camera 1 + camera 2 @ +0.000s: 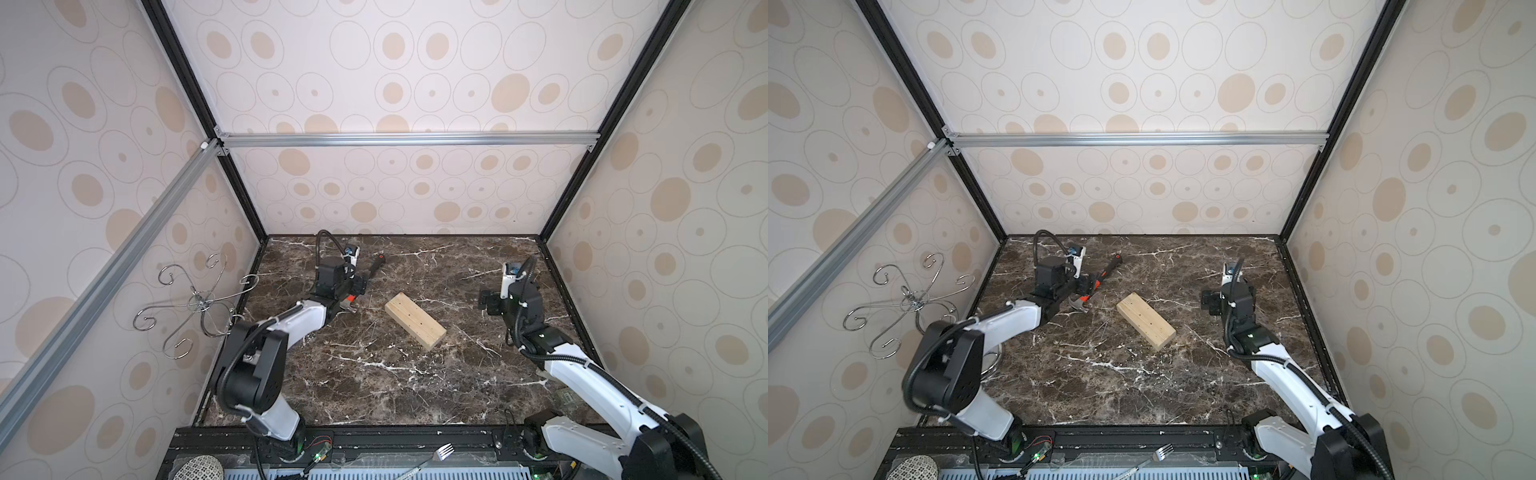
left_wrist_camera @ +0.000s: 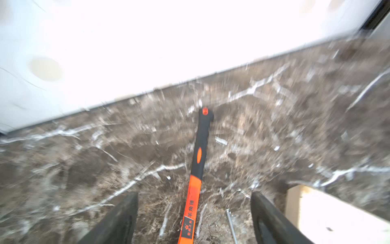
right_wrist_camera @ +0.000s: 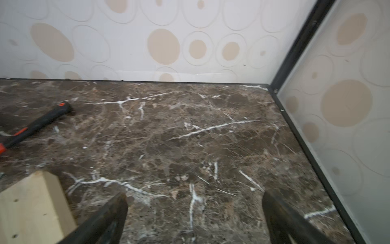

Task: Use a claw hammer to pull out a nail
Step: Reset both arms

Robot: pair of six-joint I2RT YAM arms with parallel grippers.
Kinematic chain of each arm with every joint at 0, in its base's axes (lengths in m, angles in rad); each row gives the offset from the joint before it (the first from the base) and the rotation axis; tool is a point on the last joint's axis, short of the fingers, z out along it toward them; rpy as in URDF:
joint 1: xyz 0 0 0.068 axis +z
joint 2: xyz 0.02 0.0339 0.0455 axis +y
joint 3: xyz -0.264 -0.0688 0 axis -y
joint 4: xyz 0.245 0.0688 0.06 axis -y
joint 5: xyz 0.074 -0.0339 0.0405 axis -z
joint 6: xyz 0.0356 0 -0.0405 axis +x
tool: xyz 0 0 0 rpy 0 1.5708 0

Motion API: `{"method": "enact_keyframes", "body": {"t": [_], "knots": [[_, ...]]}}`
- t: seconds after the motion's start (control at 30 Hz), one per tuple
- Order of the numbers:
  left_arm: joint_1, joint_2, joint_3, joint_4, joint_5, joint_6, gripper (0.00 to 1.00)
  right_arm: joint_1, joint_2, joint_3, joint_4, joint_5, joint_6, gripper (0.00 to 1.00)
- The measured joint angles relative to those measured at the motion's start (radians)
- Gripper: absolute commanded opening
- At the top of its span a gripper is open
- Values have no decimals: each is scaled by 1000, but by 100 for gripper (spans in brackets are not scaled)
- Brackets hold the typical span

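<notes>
The claw hammer (image 1: pixel 1106 272) lies on the marble table at the back left, its black grip end pointing toward the back wall and its silver head (image 1: pixel 1077 305) nearest my left arm. My left gripper (image 2: pixel 194 195) is open over the orange part of the handle (image 2: pixel 193 202), with a finger on each side and neither touching it. A thin silver nail (image 2: pixel 231 224) lies loose on the marble between the handle and the wooden block (image 1: pixel 414 320). My right gripper (image 3: pixel 196 195) is open over bare marble to the right of the block, holding nothing.
A silver wire hook stand (image 1: pixel 199 303) stands at the left wall beside my left arm. A silver fork (image 1: pixel 436 453) lies at the black front rail. Patterned walls close the back and both sides of the table (image 1: pixel 415 386).
</notes>
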State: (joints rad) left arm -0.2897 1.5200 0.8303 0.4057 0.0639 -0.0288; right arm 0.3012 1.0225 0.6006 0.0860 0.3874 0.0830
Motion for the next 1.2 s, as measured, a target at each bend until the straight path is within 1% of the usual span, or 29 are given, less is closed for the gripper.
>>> {"method": "enact_keyframes", "body": {"t": [0.07,0.1,0.2,0.3,0.4,0.5,0.63,0.73,0.8,0.83,0.93,1.07,1.2], "knots": [[0,-129,-113,60,-37,-6,98,-16,-56,-94,34,18,-34,100],[0,-178,-157,77,-60,-8,100,-21,-79,-140,59,19,-47,100],[1,-358,-318,113,-169,4,100,-63,-106,-264,139,10,-68,100],[8,-494,-470,165,-271,34,100,-105,-35,-342,248,-1,-74,100],[36,-531,-609,246,-343,46,100,-113,67,-359,335,-32,-94,100],[69,-470,-687,337,-372,43,100,-128,171,-363,511,-69,-115,100],[89,-285,-705,541,-385,43,100,-153,314,-349,684,-105,-125,100],[109,-183,-705,676,-350,52,100,-159,442,-326,798,-132,-134,100],[137,-133,-701,750,-303,60,100,-161,523,-326,891,-146,-141,100],[158,-101,-699,797,-276,60,100,-161,539,-326,897,-153,-144,100],[216,16,-697,932,-199,58,100,-163,526,-320,889,-188,-155,100],[257,48,-655,911,-119,51,100,-166,525,-281,871,-215,-159,100],[263,48,-609,906,-93,41,100,-179,525,-246,848,-230,-158,100]]}}
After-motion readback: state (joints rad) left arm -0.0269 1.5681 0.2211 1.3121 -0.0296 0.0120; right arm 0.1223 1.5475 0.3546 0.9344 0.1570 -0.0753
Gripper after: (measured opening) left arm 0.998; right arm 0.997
